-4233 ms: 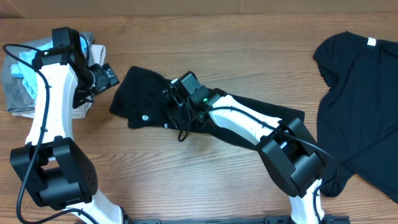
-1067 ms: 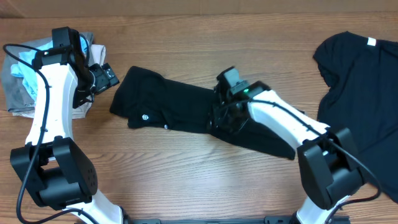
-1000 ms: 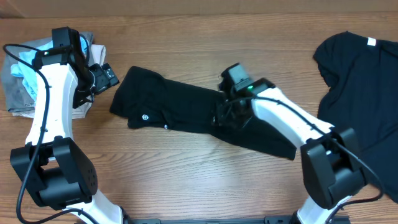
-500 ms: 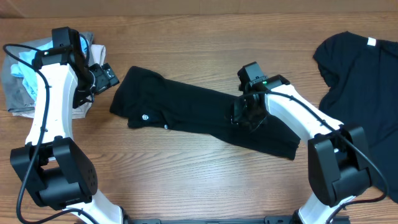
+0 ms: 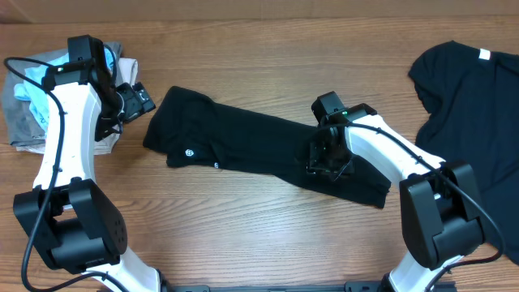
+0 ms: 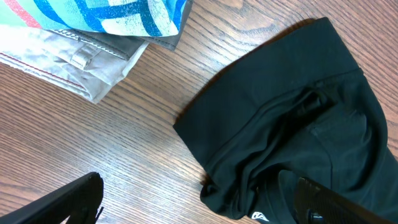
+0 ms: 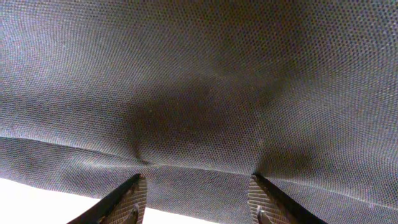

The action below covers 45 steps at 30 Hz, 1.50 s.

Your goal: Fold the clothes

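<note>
The wooden table (image 5: pixel 268 251) has bare room along the front. At its right edge one black T-shirt (image 5: pixel 470 138) lies spread out, not yet folded. The piece being worked on, a pair of black pants, lies across the middle as a long narrow band. A heap of other laundry (image 5: pixel 24 105) sits at the far left.

The right end effector (image 5: pixel 328 158) is down on the band's right part, half spread. Its fingertips (image 7: pixel 266 200) press into the cloth, and I see nothing pinched between them. The left end effector (image 5: pixel 136 97) hangs released and spread wide just beside the band's left end, touching nothing. A small round logo (image 5: pixel 189 152) faces up near that end.

I'd say the step is flattening the band before folding it across. Doing it well means light, even pressure so the layers don't bunch. It would also help if the left one pinned the far end.
</note>
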Tool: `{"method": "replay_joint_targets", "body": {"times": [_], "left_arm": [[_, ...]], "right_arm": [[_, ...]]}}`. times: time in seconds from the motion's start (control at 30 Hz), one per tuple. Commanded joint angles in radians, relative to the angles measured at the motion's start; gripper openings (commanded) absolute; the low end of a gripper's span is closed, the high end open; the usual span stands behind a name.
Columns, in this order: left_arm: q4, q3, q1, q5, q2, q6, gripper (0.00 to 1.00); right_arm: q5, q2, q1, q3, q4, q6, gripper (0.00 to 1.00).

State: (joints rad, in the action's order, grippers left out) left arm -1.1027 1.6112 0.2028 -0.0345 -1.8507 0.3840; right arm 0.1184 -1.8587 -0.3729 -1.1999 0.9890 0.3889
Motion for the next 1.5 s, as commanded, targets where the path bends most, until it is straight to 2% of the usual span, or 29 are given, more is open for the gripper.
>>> {"method": "replay_joint_targets", "body": {"times": [0.0,0.2,0.43,0.5,0.67,0.73,0.8,1.47], "left_arm": [[0.000,0.012,-0.006,-0.011,0.007,-0.002,1.00],[0.000,0.012,-0.006,-0.011,0.007,-0.002,1.00],[0.000,0.012,-0.006,-0.011,0.007,-0.002,1.00],[0.000,0.012,-0.006,-0.011,0.007,-0.002,1.00],[0.000,0.012,-0.006,-0.011,0.007,-0.002,1.00],[0.000,0.012,-0.006,-0.011,0.007,-0.002,1.00],[0.000,0.012,-0.006,-0.011,0.007,-0.002,1.00],[0.000,0.012,-0.006,-0.011,0.007,-0.002,1.00]], "right_arm": [[-0.010,0.028,0.016,-0.006,-0.003,0.010,0.58],[0.054,0.028,0.048,-0.013,-0.003,0.214,0.65],[0.123,0.028,0.047,-0.011,-0.003,0.417,0.65],[0.148,0.028,0.047,-0.011,-0.003,0.492,0.64],[0.140,0.028,0.047,-0.011,-0.021,0.572,0.60],[0.107,0.028,0.047,-0.011,-0.022,0.623,0.52],[0.081,0.028,0.047,-0.010,-0.022,0.665,0.49],[0.023,0.028,0.047,0.004,-0.063,0.742,0.47]]}}
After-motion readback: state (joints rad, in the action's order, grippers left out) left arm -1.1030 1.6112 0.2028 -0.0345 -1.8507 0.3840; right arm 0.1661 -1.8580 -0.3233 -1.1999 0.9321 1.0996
